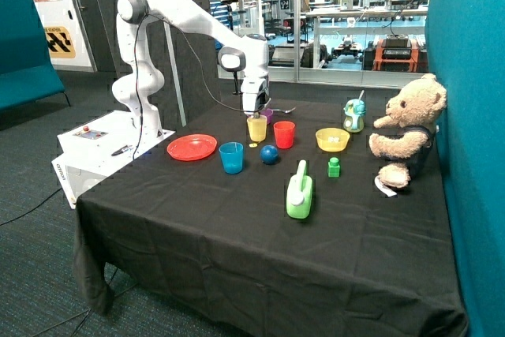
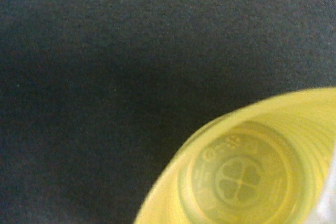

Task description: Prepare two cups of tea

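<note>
Hovering my gripper (image 1: 254,113) directly above the small yellow plastic tumbler (image 1: 256,128), which stands upright on the black-clothed table (image 1: 237,226) beside the red tumbler (image 1: 284,134). The wrist view looks straight into its empty bottom. Arm reaches forward, wrist vertical. Whether the gripper holds anything, I cannot tell.

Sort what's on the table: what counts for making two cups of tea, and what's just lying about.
For the job: yellow cup, with the gripper right above it; blue cup.

Lying about: red cup, red plate, blue ball, yellow bowl, green jug, green block, teddy bear.
</note>
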Action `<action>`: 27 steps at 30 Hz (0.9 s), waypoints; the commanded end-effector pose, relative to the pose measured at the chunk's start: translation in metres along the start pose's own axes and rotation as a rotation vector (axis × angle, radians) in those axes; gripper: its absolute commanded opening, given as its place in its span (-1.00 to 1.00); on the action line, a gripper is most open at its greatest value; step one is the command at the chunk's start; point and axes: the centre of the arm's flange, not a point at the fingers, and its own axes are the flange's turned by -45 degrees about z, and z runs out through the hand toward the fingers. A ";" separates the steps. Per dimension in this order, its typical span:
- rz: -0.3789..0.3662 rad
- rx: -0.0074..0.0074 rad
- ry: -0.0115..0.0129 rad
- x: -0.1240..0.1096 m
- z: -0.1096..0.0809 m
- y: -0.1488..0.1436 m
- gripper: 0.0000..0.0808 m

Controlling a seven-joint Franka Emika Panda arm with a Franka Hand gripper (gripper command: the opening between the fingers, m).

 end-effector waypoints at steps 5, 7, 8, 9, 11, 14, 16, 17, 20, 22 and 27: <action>-0.001 0.0022 0.0036 -0.003 -0.002 -0.002 0.28; -0.002 0.0022 0.0036 -0.003 -0.002 -0.002 0.28; -0.002 0.0022 0.0036 -0.004 -0.002 -0.002 0.29; -0.002 0.0022 0.0036 -0.004 -0.002 -0.002 0.29; -0.001 0.0022 0.0036 -0.004 -0.003 -0.002 0.30; 0.000 0.0022 0.0036 -0.004 -0.003 -0.002 0.30; 0.001 0.0022 0.0036 -0.004 -0.003 -0.002 0.31; 0.001 0.0022 0.0036 -0.004 -0.003 -0.001 0.32; 0.001 0.0022 0.0036 -0.004 -0.004 -0.001 0.33; 0.002 0.0022 0.0036 -0.004 -0.004 0.000 0.33; 0.002 0.0022 0.0036 -0.004 -0.004 0.000 0.35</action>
